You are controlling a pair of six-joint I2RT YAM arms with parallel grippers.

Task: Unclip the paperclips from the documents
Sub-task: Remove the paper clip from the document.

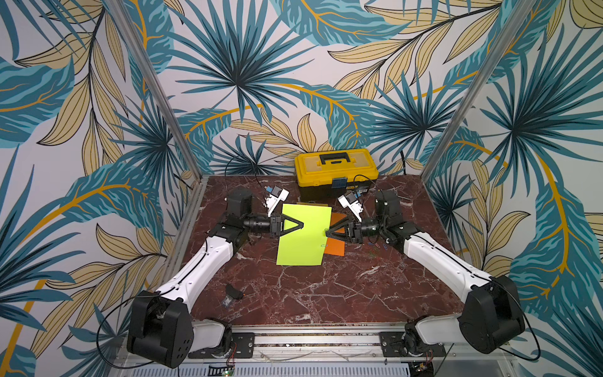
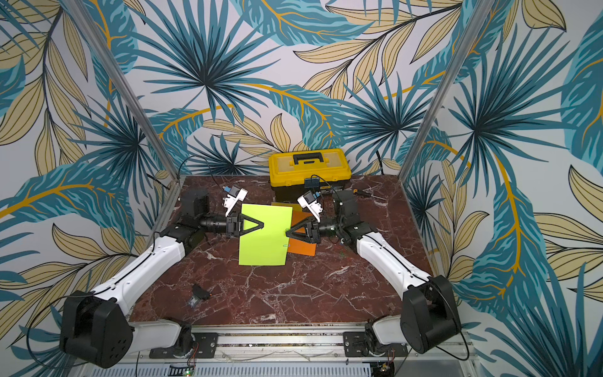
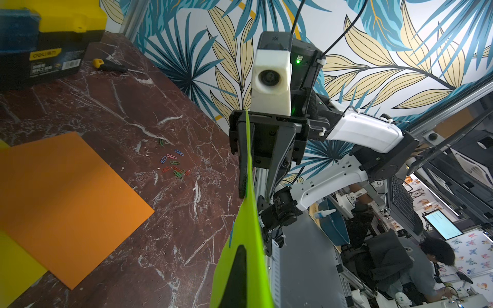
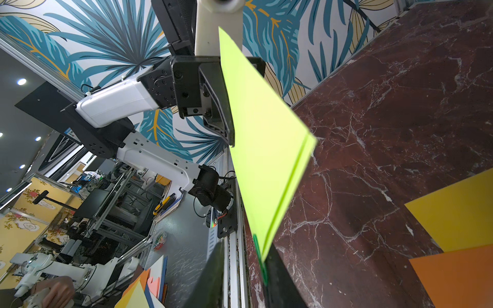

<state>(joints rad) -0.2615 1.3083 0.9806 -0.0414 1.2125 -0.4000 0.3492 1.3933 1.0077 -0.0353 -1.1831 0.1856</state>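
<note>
Green sheet (image 1: 303, 241) mid-frame, raised off the bench (image 1: 293, 293). At left edge, left pincer (image 1: 302, 224) clamped on it. At right edge, right pincer (image 1: 326, 232) with jaws apart astride a green clip (image 4: 260, 256); blue clip (image 1: 324, 245) lower on same edge. Lower right, orange sheet (image 1: 334, 247) flat, then loose clips (image 1: 375, 246) scattered on bench.

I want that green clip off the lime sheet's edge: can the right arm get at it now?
Probably yes. The left gripper holds the lime sheet lifted, and the green clip on its edge sits between the parted fingers of the right gripper, with nothing in the way.
</note>
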